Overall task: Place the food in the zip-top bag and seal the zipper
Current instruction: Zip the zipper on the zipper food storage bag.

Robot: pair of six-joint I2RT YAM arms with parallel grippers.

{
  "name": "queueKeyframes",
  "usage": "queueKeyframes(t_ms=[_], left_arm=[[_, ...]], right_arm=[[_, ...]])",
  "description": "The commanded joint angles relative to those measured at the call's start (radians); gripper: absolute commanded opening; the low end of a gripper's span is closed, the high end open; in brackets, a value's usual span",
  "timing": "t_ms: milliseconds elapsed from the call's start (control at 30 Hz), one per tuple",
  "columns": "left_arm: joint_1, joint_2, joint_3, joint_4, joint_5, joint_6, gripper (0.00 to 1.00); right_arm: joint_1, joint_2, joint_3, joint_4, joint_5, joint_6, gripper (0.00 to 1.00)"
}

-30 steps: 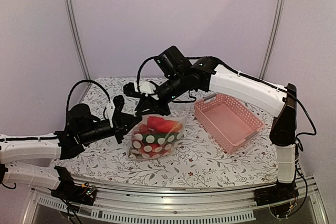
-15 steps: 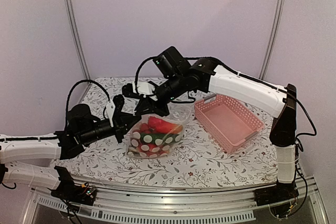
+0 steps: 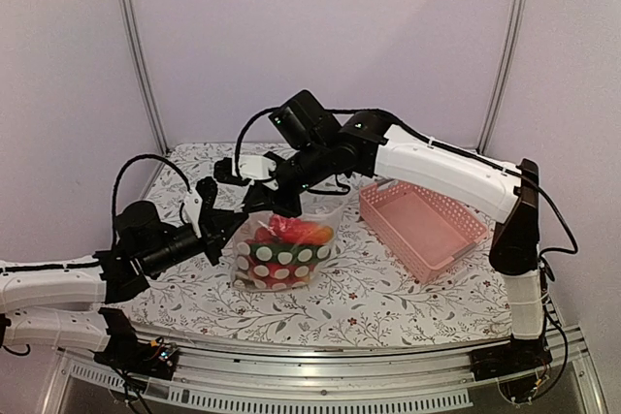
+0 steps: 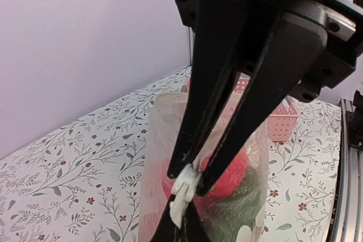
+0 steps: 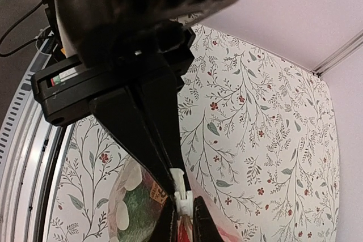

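Observation:
The zip-top bag (image 3: 283, 257) stands upright on the table, holding the food: red fruits (image 3: 291, 232) over a green piece with white dots (image 3: 277, 261). My left gripper (image 3: 240, 225) is at the left end of the bag's mouth. In the left wrist view it (image 4: 191, 181) is shut on the white end of the zipper (image 4: 182, 192), with a red fruit (image 4: 229, 174) behind the clear wall. My right gripper (image 3: 281, 205) meets it from above. In the right wrist view it (image 5: 177, 188) is shut on the same zipper end (image 5: 182, 199).
An empty pink lattice basket (image 3: 422, 222) stands to the right of the bag, also in the left wrist view (image 4: 283, 123). The table has a flowered cloth (image 3: 388, 298). Metal rails run along its near edge (image 3: 320, 361).
Both grippers and the bag have shifted a little to the left. The right gripper is still at the bag's mouth beside the left gripper.

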Motion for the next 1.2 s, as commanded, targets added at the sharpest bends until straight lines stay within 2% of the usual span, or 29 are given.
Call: queueKeyframes(t_ms=[0, 467, 1167], left_arm=[[-0.009, -0.033, -0.011, 0.057, -0.098, 0.004, 0.0], [-0.01, -0.084, -0.035, 0.049, -0.187, 0.02, 0.0], [-0.006, -0.064, -0.047, 0.069, -0.211, 0.03, 0.0]], right_arm=[[-0.027, 0.032, 0.01, -0.072, 0.134, 0.038, 0.0], [-0.135, 0.001, -0.015, -0.143, 0.159, 0.08, 0.0], [-0.212, -0.104, -0.118, -0.215, 0.183, 0.077, 0.0]])
